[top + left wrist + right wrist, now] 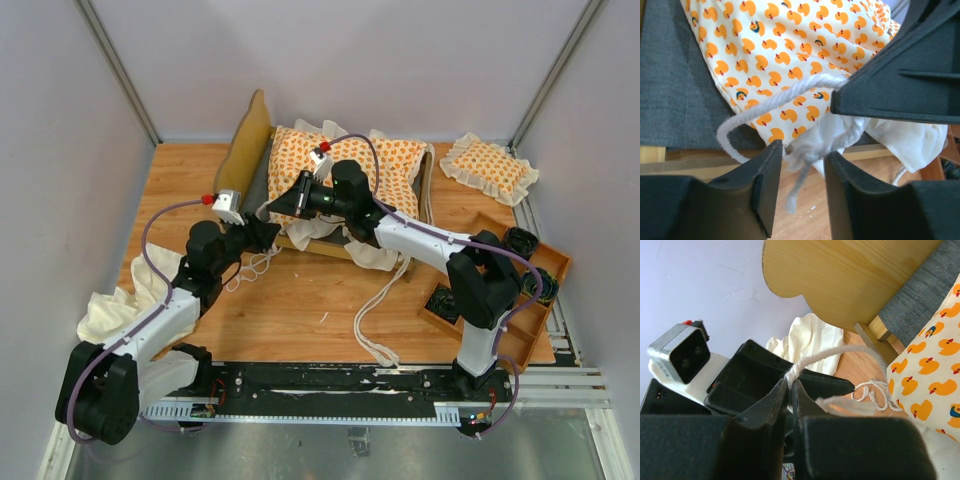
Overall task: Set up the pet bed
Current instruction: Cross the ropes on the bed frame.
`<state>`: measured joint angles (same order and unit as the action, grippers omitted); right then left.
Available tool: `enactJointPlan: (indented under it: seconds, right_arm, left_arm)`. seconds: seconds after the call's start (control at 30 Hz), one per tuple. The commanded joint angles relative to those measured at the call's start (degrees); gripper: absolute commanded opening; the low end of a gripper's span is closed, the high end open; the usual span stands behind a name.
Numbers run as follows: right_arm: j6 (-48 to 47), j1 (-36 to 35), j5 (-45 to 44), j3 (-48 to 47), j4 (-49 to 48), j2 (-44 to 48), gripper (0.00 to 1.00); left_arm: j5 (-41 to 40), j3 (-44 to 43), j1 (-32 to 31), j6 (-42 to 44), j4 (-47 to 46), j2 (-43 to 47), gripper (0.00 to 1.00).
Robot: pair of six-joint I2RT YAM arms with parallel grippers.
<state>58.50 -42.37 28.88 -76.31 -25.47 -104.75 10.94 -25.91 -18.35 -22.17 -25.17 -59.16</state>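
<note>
**A:** Where is our bed?

**B:** The frame (250, 140) sits at the far side of the table (300, 300). The cushion (390, 165) lies on it.

**A:** How will it feel?

**B:** We think the cushion is soft, light and floppy. The wood frame is hard and smooth, with a wavy edge.

**A:** Where do we hold?

**B:** By the string (785, 97), a thin, twisty white rope. Our right gripper (790, 387) pinches it tight. Our left gripper (804, 185) is spread, and the string hangs between its fingers (760, 195).
</note>
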Motion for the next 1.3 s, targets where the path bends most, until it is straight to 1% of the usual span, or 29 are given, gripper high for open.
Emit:
enactJointPlan:
  seconds: [0.0, 0.07, 0.1, 0.13, 0.17, 0.2, 0.23, 0.3, 0.37, 0.43, 0.6, 0.7, 0.77, 0.83, 0.93, 0.97, 1.07, 1.27]
  right_arm:
    - [-0.37, -0.80, -0.61, 1.02, -1.84, 1.87, 0.10]
    - [-2.41, -0.82, -0.55, 1.44, -1.39, 2.22, 0.18]
    - [-4.24, -0.76, -0.62, 1.59, -0.30, 2.64, 0.24]
    - [-6.49, -0.77, -0.43, 1.91, 0.42, 3.16, 0.29]
    - [-9.67, -0.82, -0.05, 2.24, 1.30, 3.86, 0.36]
    - [-13.53, -0.87, -0.19, 2.36, 3.36, 4.82, 0.40]
    - [-17.08, -0.90, -1.05, 2.43, 5.97, 5.75, 0.41]
    - [-26.49, -1.24, -3.27, 3.39, 9.52, 7.68, 0.41]
    - [-34.44, -1.66, -4.35, 5.44, 9.93, 9.18, 0.41]
    - [-41.28, -2.26, -3.48, 7.03, 9.36, 9.73, 0.41]
    - [-57.30, -5.05, 5.95, 5.69, 8.83, 5.74, 0.41]
    - [-69.87, -8.72, 5.31, 4.45, 8.53, 2.33, 0.43]
    - [-75.73, -11.41, 3.49, 2.20, 8.89, -0.86, 0.46]
    - [-78.74, -12.31, 4.30, -1.06, 10.09, -4.60, 0.51]
    - [-79.37, -12.48, 6.73, -4.94, 9.44, -11.09, 0.60]
    - [-79.79, -12.54, 7.31, -5.75, 8.77, -12.70, 0.62]
    - [-81.89, -12.65, 7.90, -8.30, 8.05, -16.71, 0.64]
    - [-84.85, -12.65, 5.95, -14.43, 11.71, -23.35, 0.66]
  left_arm:
    - [1.19, 0.50, 0.20, -0.26, -3.82, 0.67, 0.31]
    - [-2.10, 0.33, 0.24, -0.16, -1.11, 2.87, 0.08]
    - [-7.02, -0.01, 0.26, -0.30, 2.22, 4.09, 0.01]
    - [-11.47, -0.53, 0.30, -0.52, 4.89, 5.26, 0.00]
    - [-15.51, -1.11, 0.39, -0.89, 7.27, 6.21, 0.00]
    - [-17.92, -1.80, 1.02, -1.03, 9.28, 6.85, 0.00]
    - [-18.41, -2.67, 2.18, -1.24, 11.01, 7.23, 0.00]
    - [-16.93, -4.58, 5.28, -3.18, 13.95, 7.26, 0.00]
    - [-14.71, -5.47, 8.07, -5.30, 14.81, 7.13, 0.00]
    - [-13.54, -5.83, 9.84, -6.93, 14.71, 7.12, 0.00]
    - [-13.80, -8.21, 14.20, -11.38, 17.70, 6.66, 0.00]
    - [-12.91, -10.04, 16.35, -12.61, 20.17, 5.81, 0.00]
    - [-12.66, -10.66, 17.26, -14.03, 21.57, 5.43, 0.00]
    - [-11.83, -10.49, 18.04, -15.15, 21.93, 5.37, 0.00]
    - [-11.29, -9.84, 18.62, -16.32, 21.94, 5.32, 0.00]
    - [-11.10, -9.79, 18.88, -16.52, 21.92, 5.25, 0.00]
    - [-10.62, -10.06, 20.16, -17.18, 22.20, 4.49, 0.00]
    - [-10.42, -10.25, 21.16, -17.65, 21.85, 3.60, 0.00]
